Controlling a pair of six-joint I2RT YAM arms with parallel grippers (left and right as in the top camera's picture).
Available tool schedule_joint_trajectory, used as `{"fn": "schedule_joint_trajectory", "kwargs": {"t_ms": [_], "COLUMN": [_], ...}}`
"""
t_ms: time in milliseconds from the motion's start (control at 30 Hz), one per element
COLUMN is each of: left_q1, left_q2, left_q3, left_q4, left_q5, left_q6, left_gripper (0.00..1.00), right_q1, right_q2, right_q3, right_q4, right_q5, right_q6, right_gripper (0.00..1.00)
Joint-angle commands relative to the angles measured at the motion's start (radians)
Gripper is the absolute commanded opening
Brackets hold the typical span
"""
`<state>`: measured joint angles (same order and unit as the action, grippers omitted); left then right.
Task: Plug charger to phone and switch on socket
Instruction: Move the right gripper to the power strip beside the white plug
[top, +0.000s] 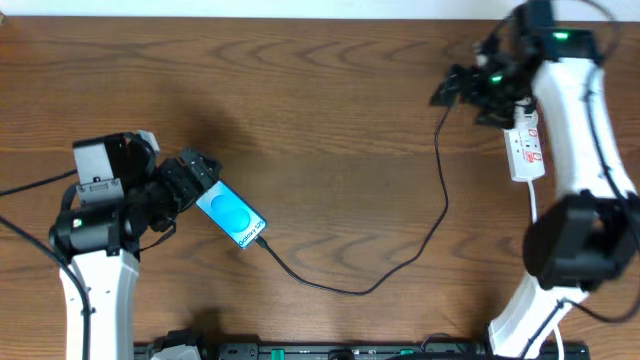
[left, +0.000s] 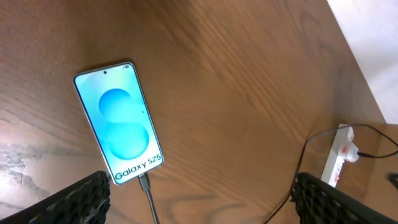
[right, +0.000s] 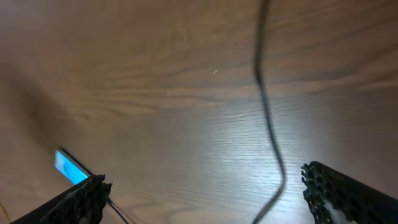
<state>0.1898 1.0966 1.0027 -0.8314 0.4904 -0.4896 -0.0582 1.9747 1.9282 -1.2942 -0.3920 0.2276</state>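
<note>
The phone (top: 232, 215) lies flat at the table's left, its light blue screen (left: 121, 127) up and reading "Galaxy S25". The charger's small tip (left: 144, 183) sits in the phone's bottom end. Its thin black cable (top: 400, 258) loops right, then climbs toward the white socket (top: 527, 148), which the right arm partly hides. My left gripper (top: 190, 178) stands open beside the phone's upper left end, holding nothing. Left of the socket, my right gripper (top: 455, 88) hovers open and empty. The right wrist view shows the cable (right: 268, 118) over bare wood and the phone (right: 69, 167) far off.
The socket (left: 336, 155) shows far right in the left wrist view, near the table's pale edge (left: 367, 43). A white cord (top: 533, 200) runs down from the socket behind the right arm. Black equipment (top: 300, 351) lines the front edge.
</note>
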Motion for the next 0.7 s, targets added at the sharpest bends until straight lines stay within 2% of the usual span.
{"fn": "schedule_joint_trajectory", "kwargs": {"t_ms": [0,133,267,433,567,667], "left_q1": [0.001,0.001,0.001,0.001,0.001,0.001], "left_q2": [-0.012,-0.012,-0.012,-0.012,-0.012,-0.012], "left_q3": [-0.002,-0.002,-0.002,-0.002,-0.002,-0.002], "left_q4": [-0.025,-0.047,-0.050,-0.058,-0.058,-0.058], "left_q5": [-0.013,-0.013,-0.013,-0.013,-0.013,-0.013], "left_q6": [0.021,0.021,0.022,0.025,0.025,0.025], "left_gripper": [0.94,0.94,0.94,0.94,0.94,0.94], "right_q1": [-0.072,-0.153,-0.225,-0.309,-0.368,-0.385], "right_q2": [-0.107,-0.127,-0.122,-0.100,-0.052,0.006], "right_q3": [0.019,0.018,0.018,0.018,0.018,0.018], "right_q4": [-0.017,-0.042,-0.013,0.011,-0.001,-0.003], "right_q5": [0.084,0.243,0.251,0.190,0.066,0.056], "right_q6": [0.028,0.064,0.025,-0.153,-0.314,-0.323], "right_gripper": [0.99,0.99,0.99,0.99,0.99,0.99]}}
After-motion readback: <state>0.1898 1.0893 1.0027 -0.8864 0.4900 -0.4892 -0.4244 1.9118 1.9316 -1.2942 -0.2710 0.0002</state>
